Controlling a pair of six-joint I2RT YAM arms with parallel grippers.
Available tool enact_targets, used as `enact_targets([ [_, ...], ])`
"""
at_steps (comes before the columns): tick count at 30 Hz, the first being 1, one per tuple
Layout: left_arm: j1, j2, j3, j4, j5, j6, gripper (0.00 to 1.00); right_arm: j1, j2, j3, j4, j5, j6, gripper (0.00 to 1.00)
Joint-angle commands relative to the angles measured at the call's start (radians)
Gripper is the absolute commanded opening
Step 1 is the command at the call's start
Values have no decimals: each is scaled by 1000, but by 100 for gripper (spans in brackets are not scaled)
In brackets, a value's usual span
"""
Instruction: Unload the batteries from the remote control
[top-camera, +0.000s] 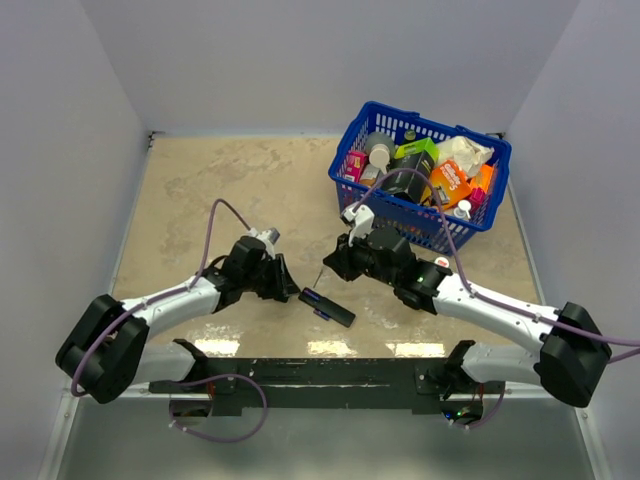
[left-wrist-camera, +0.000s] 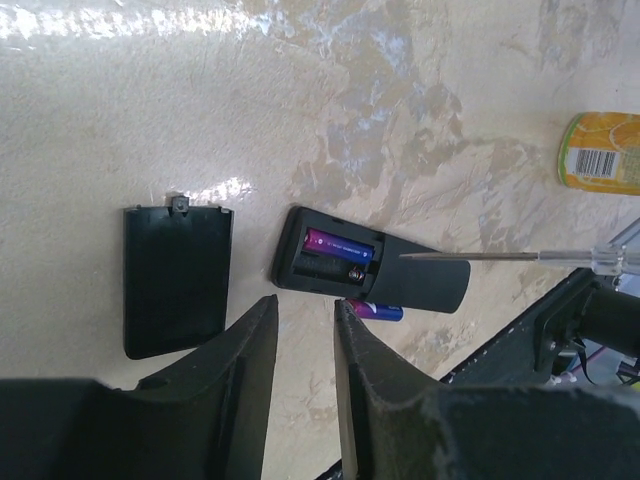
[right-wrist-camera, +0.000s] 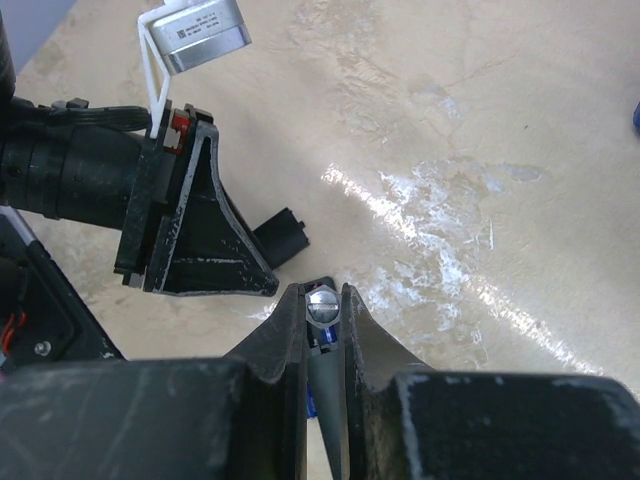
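**Right gripper** (right-wrist-camera: 322, 296): jaws clamped on the clear plastic handle of a thin screwdriver (left-wrist-camera: 470, 256) with a grey steel shaft, which projects straight out past the fingertips. Judged reason: the fingers are too broad for the battery bay, and the tool supplies a fine point.

**Left gripper** (left-wrist-camera: 305, 302): jaws narrowly parted, nothing between them. It hovers just beside the remote's left short end, aimed at the bay. It is probably stationed to steady the body or take a freed cell; which of the two cannot be told.

**Remote control** (left-wrist-camera: 425, 282): slim, flat black plastic bar lying on the mottled beige table (left-wrist-camera: 400, 100) between the two grippers, open bay upward. The screwdriver tip sits over the body just beside the bay's inner end, in line with the far cell.

**Batteries:** one slim purple battery (left-wrist-camera: 340, 243) is seated in the far slot, and the near slot looks dark and vacant. A second battery (left-wrist-camera: 380, 310), purple and blue, lies on the table against the remote's near edge, partly hidden by a left finger. Judgement: roughly half done. The seated cell needs levering at its end.

**Cover** (left-wrist-camera: 175, 280): short black rectangular lid, laid flat apart from the remote, clear of the work.

**Risk:** the tip may skid off the cell, or a freed cell may roll.

**Basket** (top-camera: 400, 212): blue plastic, full of packages, well apart and not involved.
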Motion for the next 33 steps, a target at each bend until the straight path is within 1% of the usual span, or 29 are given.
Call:
enact_targets([
  [1,-13,21,-23,114,33,-37,32,4,14,34,73,-25,-66,0],
  [7,-30,55,-28,153,43,-46,30,2,66,31,80,-8,-26,0],
  [13,-36,73,-29,158,38,-46,28,2,100,24,109,9,3,0],
  [33,-47,111,-46,167,18,-46,27,4,148,19,108,24,28,0],
])
